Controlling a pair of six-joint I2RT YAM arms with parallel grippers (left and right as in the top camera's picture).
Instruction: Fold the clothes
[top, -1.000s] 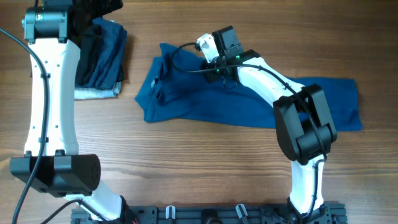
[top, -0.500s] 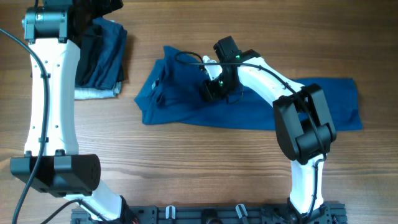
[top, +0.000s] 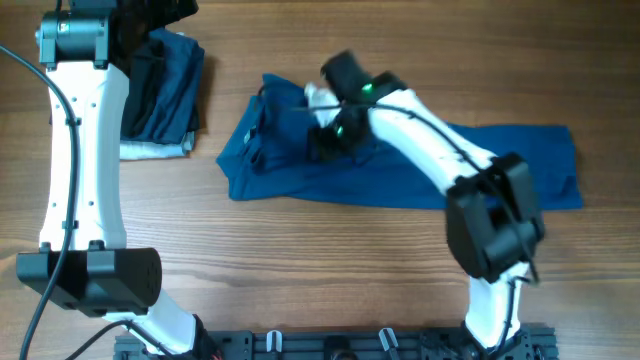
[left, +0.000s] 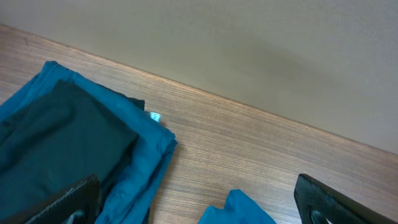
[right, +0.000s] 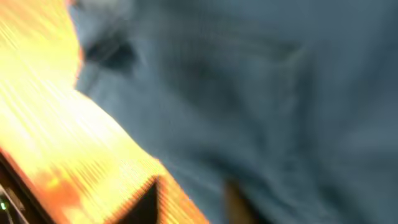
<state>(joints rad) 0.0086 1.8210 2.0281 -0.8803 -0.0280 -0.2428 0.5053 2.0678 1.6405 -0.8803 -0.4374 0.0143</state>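
Blue shirt (top: 385, 180) lay spread flat on the wooden table (top: 300, 260), running from centre-left out to the right edge. Its left part was bunched and creased, its right part smoother. Right arm (top: 430, 140) reached from the near right side diagonally across the shirt. Right gripper (top: 325, 140) sat over the crumpled left part, near the far edge of the cloth. In the overhead view it was a little above the fabric, but it was smeared and dark there; couldn't tell whether the jaws were apart or pinched on cloth. Right wrist view was heavily blurred. Blue fabric (right: 261, 93) filled most of it, with a strip of bright wood at lower left. Two dark shapes at the bottom edge may have been fingers; no state readable.

Left gripper (left: 196, 193) was up at the far left corner, well apart from the shirt. Its two fingers showed at the bottom corners of the left wrist view, spread wide, the left one over folded garments, the right one over bare wood. A folded stack (top: 165, 85) of dark and blue garments, with a pale one underneath, lay just beside it, separated from the shirt by a gap of table. Plain beige wall (left: 249, 56) stood behind the table edge.
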